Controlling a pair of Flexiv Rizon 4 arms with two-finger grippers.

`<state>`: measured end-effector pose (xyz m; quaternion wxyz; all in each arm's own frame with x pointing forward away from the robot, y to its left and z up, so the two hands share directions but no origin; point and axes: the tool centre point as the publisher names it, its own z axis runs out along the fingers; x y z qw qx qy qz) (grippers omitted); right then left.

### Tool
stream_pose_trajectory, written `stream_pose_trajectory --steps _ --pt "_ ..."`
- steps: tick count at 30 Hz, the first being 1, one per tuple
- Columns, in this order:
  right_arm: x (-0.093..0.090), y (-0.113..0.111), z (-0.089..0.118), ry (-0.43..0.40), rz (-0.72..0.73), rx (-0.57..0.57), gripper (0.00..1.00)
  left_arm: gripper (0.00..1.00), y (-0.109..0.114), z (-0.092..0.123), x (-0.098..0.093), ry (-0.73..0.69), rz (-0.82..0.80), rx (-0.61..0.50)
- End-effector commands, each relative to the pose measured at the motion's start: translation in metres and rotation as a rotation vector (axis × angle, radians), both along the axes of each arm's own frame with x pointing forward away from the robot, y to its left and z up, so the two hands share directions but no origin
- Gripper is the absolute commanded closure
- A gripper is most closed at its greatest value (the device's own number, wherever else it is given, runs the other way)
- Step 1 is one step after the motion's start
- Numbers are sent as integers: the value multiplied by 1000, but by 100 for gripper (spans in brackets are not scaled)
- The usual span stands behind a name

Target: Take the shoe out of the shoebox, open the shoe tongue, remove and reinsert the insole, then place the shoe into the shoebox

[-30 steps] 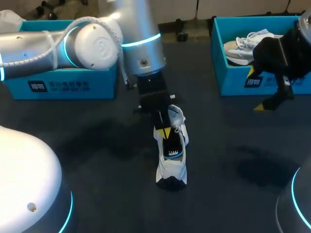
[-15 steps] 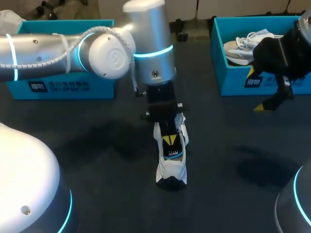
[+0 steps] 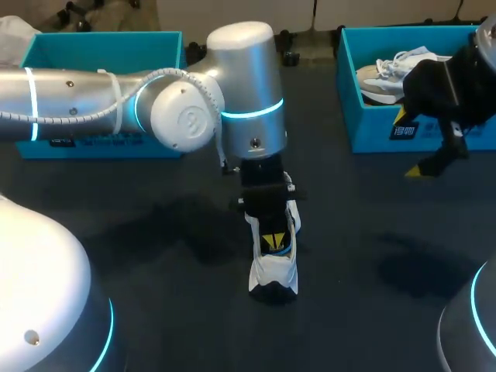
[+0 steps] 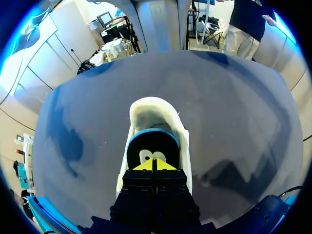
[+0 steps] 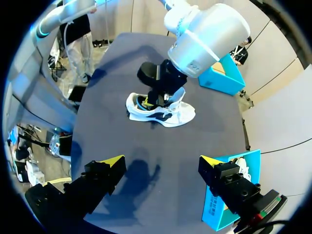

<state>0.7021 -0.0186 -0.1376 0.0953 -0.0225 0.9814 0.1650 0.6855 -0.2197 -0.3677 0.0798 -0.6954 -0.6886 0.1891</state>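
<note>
**Left gripper down in the shoe mouth, tips pinched**

Your left gripper (image 4: 155, 165) has its yellow tips pressed together. It sits low in the mouth of the shoe (image 3: 273, 275), right over the dark insole (image 4: 151, 145). The pictures do not show whether an edge of the insole is caught between the tips.

Over the last second that arm slid from the front of the shoe toward its heel and sank deeper into the opening. The shoe itself has not shifted. It stands upright on the table (image 3: 155, 256), outside both boxes. I judge that the tongue step is done and pressing the insole back in is the step in hand.

Your right gripper (image 5: 162, 161) hangs well to the right of the shoe, fingers spread wide and holding nothing; it has not moved. Past it is a blue shoebox (image 3: 372, 133) with a second shoe (image 3: 384, 77) inside. The other shoebox (image 3: 101, 37) stands far left of the shoe, behind the left arm.

Nothing holds the shoe down, so a push may shift it along with the insole.
</note>
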Motion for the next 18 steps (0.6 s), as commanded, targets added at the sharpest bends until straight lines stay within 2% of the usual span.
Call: stream_pose_trajectory --steps 1,10,18 --pt "2 1 -1 4 1 -2 0 100 2 -8 -4 0 -1 14" --pt "2 1 -1 4 1 -2 0 100 -2 14 2 -44 6 -23" --pt "2 1 -1 4 1 -2 0 100 -15 3 0 -42 -14 -26"
